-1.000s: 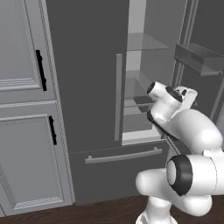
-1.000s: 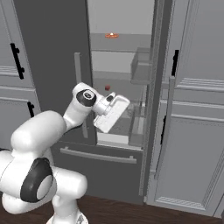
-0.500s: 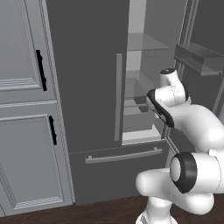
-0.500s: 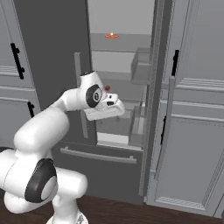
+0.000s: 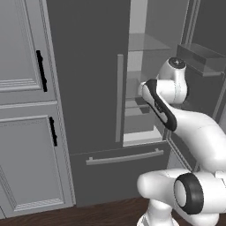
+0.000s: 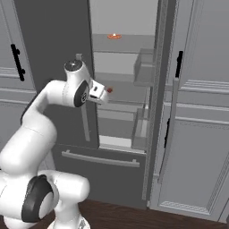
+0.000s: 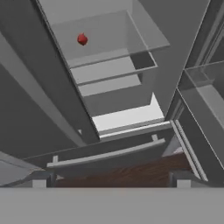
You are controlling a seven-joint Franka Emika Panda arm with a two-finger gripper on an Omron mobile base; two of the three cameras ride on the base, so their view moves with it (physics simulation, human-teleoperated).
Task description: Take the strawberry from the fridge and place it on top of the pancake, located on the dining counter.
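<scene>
Hand view looks down into the fridge point(image 7: 131, 52), whose right door stands swung open, and a small red strawberry point(image 7: 82, 39) sits alone on a glass shelf point(image 7: 118, 39) toward its back left, well apart from the gripper point(image 7: 111, 178). The gripper's two grey fingertips point(image 7: 39, 178) rise far apart at the bottom of that view with nothing between them, so the tool is wide open and empty. Below the shelf lie further pale shelves, a white floor panel and the bottom drawer point(image 7: 109, 153) with its long bar handle, above dark wood flooring point(image 7: 127, 173). Right base view shows the white arm point(image 6: 49, 98) raised in front of the closed left door, its hand at the edge of the opening at the height of the strawberry point(image 6: 109, 90), which shows just beyond it. An orange item point(image 6: 114, 36) rests on a higher shelf. Grey panelled cabinets point(image 6: 197, 134) with black handles flank the fridge on both sides.
</scene>
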